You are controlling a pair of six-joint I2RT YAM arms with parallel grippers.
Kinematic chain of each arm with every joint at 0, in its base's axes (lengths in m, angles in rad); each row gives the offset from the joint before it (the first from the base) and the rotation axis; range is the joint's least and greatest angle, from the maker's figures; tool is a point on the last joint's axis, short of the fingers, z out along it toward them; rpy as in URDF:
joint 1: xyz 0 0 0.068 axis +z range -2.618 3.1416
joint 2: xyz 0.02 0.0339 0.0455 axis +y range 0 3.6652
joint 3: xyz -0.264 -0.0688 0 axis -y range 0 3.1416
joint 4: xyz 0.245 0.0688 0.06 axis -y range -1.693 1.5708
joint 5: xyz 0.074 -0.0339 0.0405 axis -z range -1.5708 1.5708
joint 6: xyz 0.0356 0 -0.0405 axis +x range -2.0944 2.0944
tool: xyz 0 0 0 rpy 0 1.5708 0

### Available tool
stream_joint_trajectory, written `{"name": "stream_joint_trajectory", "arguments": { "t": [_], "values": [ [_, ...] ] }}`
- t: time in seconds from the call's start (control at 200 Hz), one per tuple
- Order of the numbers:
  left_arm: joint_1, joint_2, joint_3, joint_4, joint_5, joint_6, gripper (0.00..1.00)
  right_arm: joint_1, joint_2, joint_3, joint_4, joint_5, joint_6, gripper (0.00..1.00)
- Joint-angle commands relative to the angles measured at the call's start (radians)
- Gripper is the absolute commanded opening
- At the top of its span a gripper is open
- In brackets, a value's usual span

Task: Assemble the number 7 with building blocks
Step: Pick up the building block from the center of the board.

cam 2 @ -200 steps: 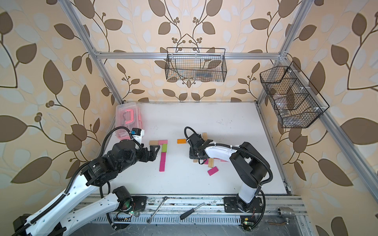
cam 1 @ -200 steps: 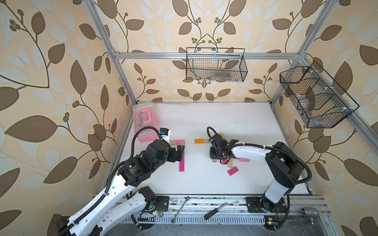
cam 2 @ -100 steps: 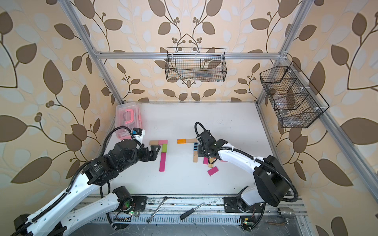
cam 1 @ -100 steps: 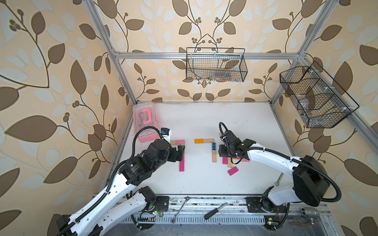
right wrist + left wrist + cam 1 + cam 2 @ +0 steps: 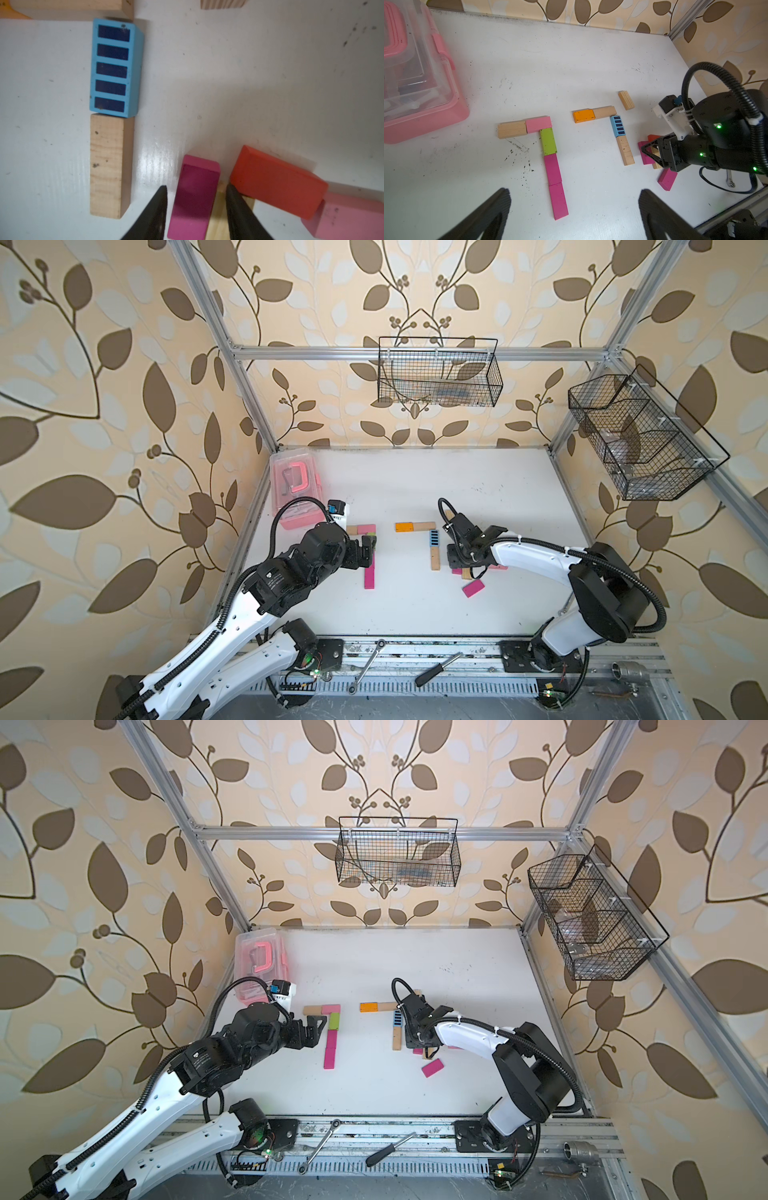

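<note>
You have 2 sevens lying flat on the white tabletop (image 5: 457, 969). Toward its left edge a plain wood block (image 5: 311, 1010) and pink block (image 5: 331, 1007) form a bar over a lime green block (image 5: 334, 1021) and 2 magenta blocks (image 5: 331, 1039). Nearer the middle an orange block (image 5: 368, 1007) and second wood block (image 5: 387, 1006) top a blue striped block (image 5: 397, 1018) and third wood block (image 5: 397, 1038).

Your left gripper (image 5: 318, 1033) hovers just beside the lime green block, jaws wide apart. The right gripper (image 5: 411, 1042) points down over a small heap of blocks (image 5: 419, 1051) just beside the third wood block, its fingertips hidden under the wrist.

A loose magenta block (image 5: 432, 1068) lies near the heap toward the near edge, and the pink box (image 5: 259, 963) sits in the far left corner.
</note>
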Motion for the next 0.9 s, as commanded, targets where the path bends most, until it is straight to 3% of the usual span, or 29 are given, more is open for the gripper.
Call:
{"name": "stream_joint_trajectory", "arguments": {
  "t": [0.0,0.205,0.46,0.67,0.895],
  "values": [
    [0.009,-0.001,-0.007,0.038,0.017,0.014,0.99,0.008,0.062,-0.002,-0.012,-0.006,-0.008,0.4],
    [0.009,-0.007,-0.016,0.046,0.027,0.011,0.99,0.035,0.094,0.025,-0.035,0.021,0.005,0.35],
    [0.009,-0.015,-0.023,0.056,0.037,0.01,0.99,0.09,0.054,0.027,-0.073,0.061,0.065,0.2],
    [0.009,-0.025,-0.027,0.067,0.057,0.01,0.99,0.189,-0.052,-0.003,-0.079,0.039,0.209,0.19],
    [0.009,-0.051,-0.036,0.078,0.076,0.004,0.99,0.256,-0.062,-0.042,-0.007,0.021,0.316,0.18]
  ]
}}
